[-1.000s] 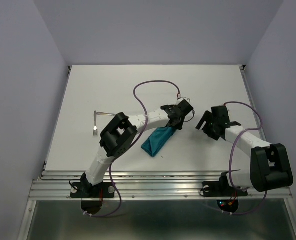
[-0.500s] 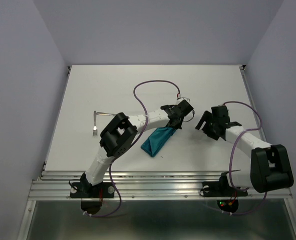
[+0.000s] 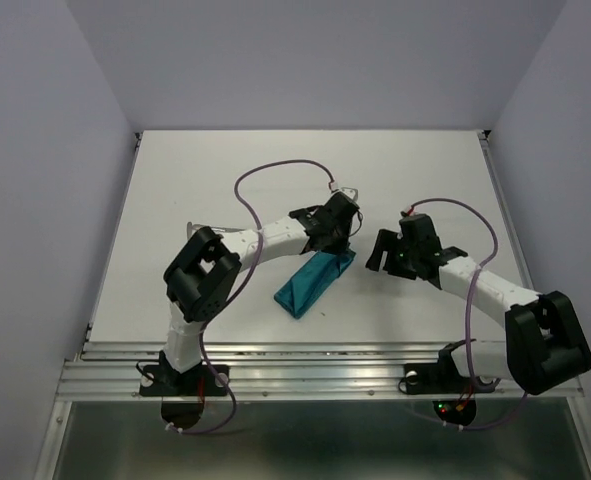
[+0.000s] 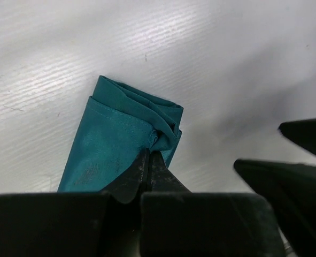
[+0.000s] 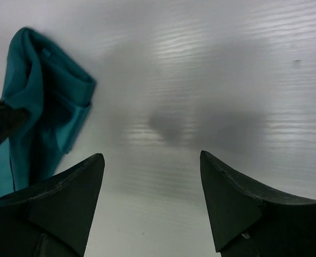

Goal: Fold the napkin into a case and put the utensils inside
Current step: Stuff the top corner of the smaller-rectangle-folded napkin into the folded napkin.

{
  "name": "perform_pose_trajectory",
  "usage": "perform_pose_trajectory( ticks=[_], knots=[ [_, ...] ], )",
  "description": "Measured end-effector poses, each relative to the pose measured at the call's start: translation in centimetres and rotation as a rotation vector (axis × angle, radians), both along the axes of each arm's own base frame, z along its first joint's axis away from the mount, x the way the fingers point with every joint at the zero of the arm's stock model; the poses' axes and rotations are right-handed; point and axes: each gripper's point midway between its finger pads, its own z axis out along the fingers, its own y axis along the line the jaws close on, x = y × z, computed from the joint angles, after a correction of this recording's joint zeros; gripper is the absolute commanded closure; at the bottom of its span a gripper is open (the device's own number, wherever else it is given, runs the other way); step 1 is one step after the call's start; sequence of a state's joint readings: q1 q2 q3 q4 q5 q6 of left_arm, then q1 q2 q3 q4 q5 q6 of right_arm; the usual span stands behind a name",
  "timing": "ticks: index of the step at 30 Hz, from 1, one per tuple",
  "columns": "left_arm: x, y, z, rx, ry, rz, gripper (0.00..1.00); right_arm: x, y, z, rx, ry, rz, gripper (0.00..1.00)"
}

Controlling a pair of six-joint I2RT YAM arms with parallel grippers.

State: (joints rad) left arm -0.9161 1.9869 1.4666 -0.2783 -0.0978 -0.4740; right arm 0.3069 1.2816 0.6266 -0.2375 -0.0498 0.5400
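Left tool (image 3: 338,238), top view: pressed together on the far end of the napkin (image 3: 310,285). Right tool (image 3: 380,255): spread, empty, just beside that same end, not touching. Napkin: narrow teal strip, folded long, flat on the tabletop (image 3: 225,170) near its middle, slanting from near-left to far-right. Utensils (image 3: 197,227): well apart to the left, mostly hidden behind the left arm's elbow, only a thin silver sliver on show.

Left wrist view: fingers closed tight, pinching a bunched upper layer at the napkin's (image 4: 112,147) end corner. Several layered edges visible there; pocket mouth not clearly open. Dark fingertips (image 4: 264,171) of the right tool at the right edge, apart from the cloth.

Right wrist view: right tool (image 5: 151,158) wide, nothing between its fingers but bare tabletop. Napkin (image 5: 45,91) to the left, layered end facing in.

Progress, as judged: folding into a case largely done, shape long and narrow; end pinched, perhaps to raise a layer. Left to do: opening the pocket, fetching the utensils, sliding them inside. Nothing in the cloth yet, as far as can be told.
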Motion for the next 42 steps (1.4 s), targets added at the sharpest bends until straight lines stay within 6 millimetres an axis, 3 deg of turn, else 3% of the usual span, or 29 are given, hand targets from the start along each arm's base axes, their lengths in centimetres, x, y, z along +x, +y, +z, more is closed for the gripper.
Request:
perform_pose_trajectory(
  ticks=[8,17,29,36,42],
  knots=[
    [1.3,1.3,2.9,-0.158,0.006,0.056,1.00,-0.6,3.6,0.9,-0.017,-0.041,0.136,0.39],
    [0.7,0.4,2.9,-0.208,0.037,0.035,1.00,-1.0,8.6,1.2,-0.089,-0.093,0.301,0.43],
    [0.6,0.4,2.7,-0.220,0.045,0.039,1.00,2.2,8.9,-0.2,-0.190,-0.106,0.263,0.54],
    [0.7,0.4,2.7,-0.224,0.050,0.041,1.00,2.6,8.9,-0.8,-0.205,-0.105,0.266,0.59],
    [0.7,0.4,2.7,-0.233,0.055,0.042,1.00,3.2,9.0,-1.4,-0.222,-0.102,0.263,0.87]
  ],
)
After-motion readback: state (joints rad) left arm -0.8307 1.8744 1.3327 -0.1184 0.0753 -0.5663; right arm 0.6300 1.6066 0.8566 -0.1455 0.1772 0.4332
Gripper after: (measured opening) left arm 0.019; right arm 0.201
